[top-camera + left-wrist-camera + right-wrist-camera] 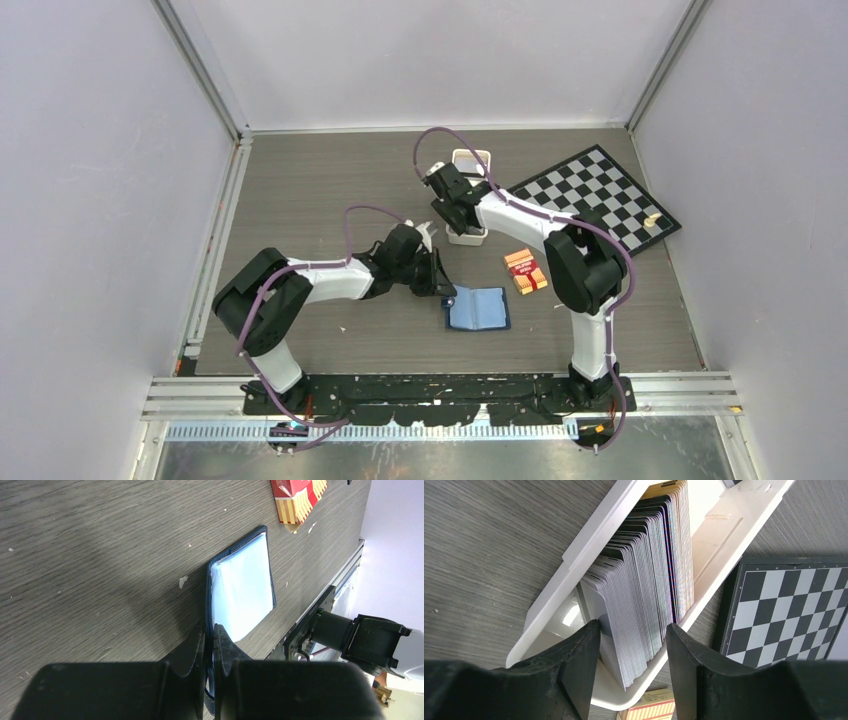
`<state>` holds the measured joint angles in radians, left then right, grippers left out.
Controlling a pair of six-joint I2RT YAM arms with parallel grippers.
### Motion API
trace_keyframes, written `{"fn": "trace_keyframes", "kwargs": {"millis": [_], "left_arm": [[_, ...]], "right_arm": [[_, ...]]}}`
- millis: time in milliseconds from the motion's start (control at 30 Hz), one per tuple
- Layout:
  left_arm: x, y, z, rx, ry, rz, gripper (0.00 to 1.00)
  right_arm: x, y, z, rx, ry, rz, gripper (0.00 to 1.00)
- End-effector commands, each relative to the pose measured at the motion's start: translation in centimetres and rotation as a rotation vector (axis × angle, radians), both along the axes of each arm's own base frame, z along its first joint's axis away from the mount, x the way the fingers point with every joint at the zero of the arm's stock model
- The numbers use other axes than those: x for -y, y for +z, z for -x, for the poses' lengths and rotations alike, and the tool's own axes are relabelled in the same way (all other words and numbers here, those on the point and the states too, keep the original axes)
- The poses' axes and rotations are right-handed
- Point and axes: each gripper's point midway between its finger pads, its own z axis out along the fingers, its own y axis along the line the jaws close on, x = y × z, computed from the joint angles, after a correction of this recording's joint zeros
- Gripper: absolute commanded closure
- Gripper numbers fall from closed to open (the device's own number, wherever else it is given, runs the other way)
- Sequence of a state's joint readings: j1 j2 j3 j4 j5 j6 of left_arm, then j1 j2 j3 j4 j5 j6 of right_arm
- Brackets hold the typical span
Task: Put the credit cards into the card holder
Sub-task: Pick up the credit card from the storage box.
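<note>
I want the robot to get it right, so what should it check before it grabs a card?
1. The dark navy folding card holder lies open, pale blue inside facing up: ok.
2. The left gripper is pinched on the holder's edge to steady it: ok.
3. The right gripper is open, one finger on each side of the thin plastic credit cards: ok.
4. Only one card sits between those fingers: not ok, many do.
5. The cards stand on edge in the long white plastic tray: ok.
6. The holder's slots are free: cannot tell.
</note>
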<state>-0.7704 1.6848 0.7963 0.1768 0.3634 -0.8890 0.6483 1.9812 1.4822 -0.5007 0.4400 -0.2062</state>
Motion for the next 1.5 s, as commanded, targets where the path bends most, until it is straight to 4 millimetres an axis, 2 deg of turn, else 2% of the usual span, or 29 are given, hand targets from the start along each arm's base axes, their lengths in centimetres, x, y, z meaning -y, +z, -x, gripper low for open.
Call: {"fn": "trace_keyframes", "kwargs": {"millis": [0, 333, 433, 633, 767, 933, 1133, 1467], "left_arm": [[0.5, 0.8, 0.0, 0.026, -0.008, 0.036, 1.00], [0.5, 0.9, -0.1, 0.026, -0.008, 0.035, 1.00], [0.5, 0.7, 0.0, 0.023, -0.008, 0.033, 1.00], [0.4, 0.7, 0.0, 0.022, -0.008, 0.032, 1.00], [0.4, 0.6, 0.0, 0.021, -0.007, 0.030, 1.00], [0.4, 0.7, 0.0, 0.021, -0.008, 0.031, 1.00], [0.4, 0.6, 0.0, 0.020, -0.010, 0.032, 1.00], [0.1, 0.3, 0.0, 0.020, 0.000, 0.016, 1.00]], "right_arm": [[0.4, 3.4, -1.4, 0.103, -0.023, 0.001, 0.47], [0.0, 4.2, -1.1, 0.114, -0.010, -0.004, 0.61], [-0.1, 4.2, -1.1, 0.110, -0.006, -0.006, 0.68], [-0.4, 3.9, -0.9, 0.095, 0.004, -0.014, 0.73], [-0.4, 3.5, -0.8, 0.082, 0.006, -0.006, 0.80], [-0.5, 4.2, -0.8, 0.099, 0.005, -0.010, 0.87], [-0.7, 4.9, -0.8, 0.108, 0.007, -0.019, 0.99], [-1.2, 6.9, -0.2, 0.115, 0.014, -0.062, 1.00]]}}
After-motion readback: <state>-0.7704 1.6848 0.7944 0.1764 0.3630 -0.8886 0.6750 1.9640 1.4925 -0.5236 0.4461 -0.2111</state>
